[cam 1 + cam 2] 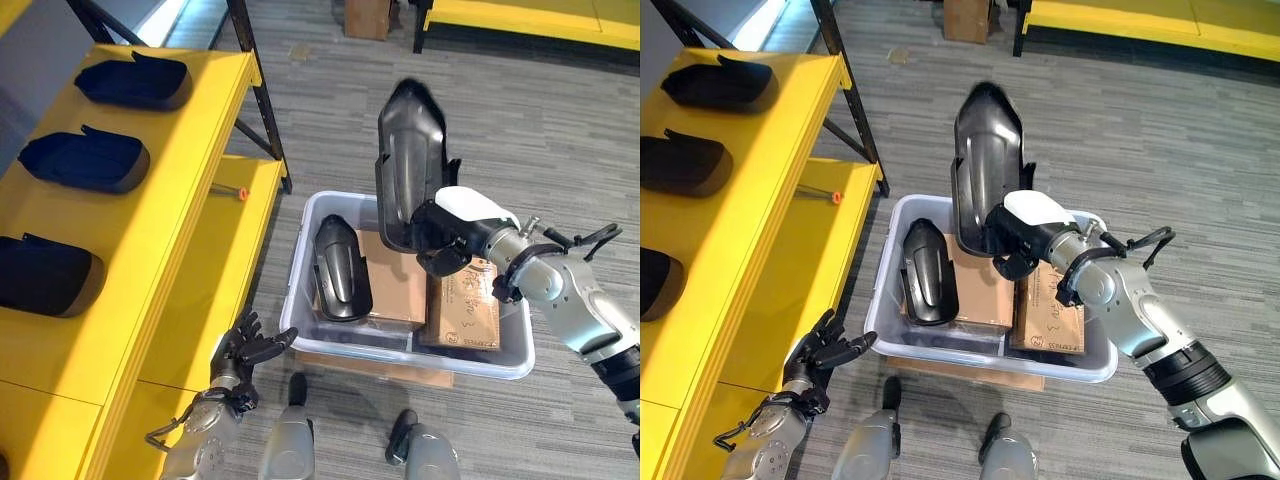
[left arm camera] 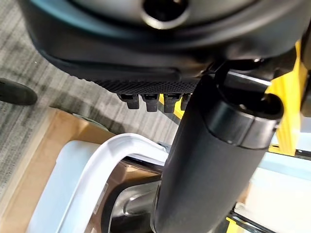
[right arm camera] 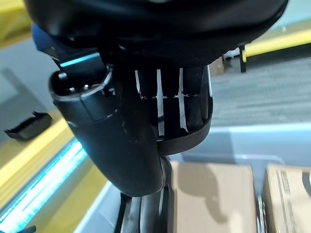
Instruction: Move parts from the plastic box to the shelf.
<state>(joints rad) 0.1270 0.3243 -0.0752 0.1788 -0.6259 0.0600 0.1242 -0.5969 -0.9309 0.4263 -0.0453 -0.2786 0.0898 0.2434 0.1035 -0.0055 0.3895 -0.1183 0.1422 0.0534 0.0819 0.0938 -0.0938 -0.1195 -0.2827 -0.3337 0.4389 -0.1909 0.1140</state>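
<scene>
My right hand (image 1: 452, 236) is shut on the lower end of a long black moulded part (image 1: 410, 150), holding it upright above the clear plastic box (image 1: 300, 240). In the right wrist view its fingers (image 3: 160, 97) curl round the part's (image 3: 197, 131) edge. A second black part (image 1: 342, 268) lies in the left of the box beside two cardboard cartons (image 1: 465, 305). Four black parts (image 1: 85, 160) rest on the yellow shelf (image 1: 180, 190) to the left. My left hand (image 1: 245, 350) hovers open, fingers spread, low between the shelf's front edge and the box's near left corner (image 2: 97, 174).
A small orange-tipped tool (image 1: 240, 192) lies on the lower yellow shelf level. The black shelf post (image 1: 262, 100) stands just left of the box. Flat cardboard (image 1: 380, 370) sits under the box. A carton (image 1: 368, 15) and another yellow rack (image 1: 530, 15) stand far back.
</scene>
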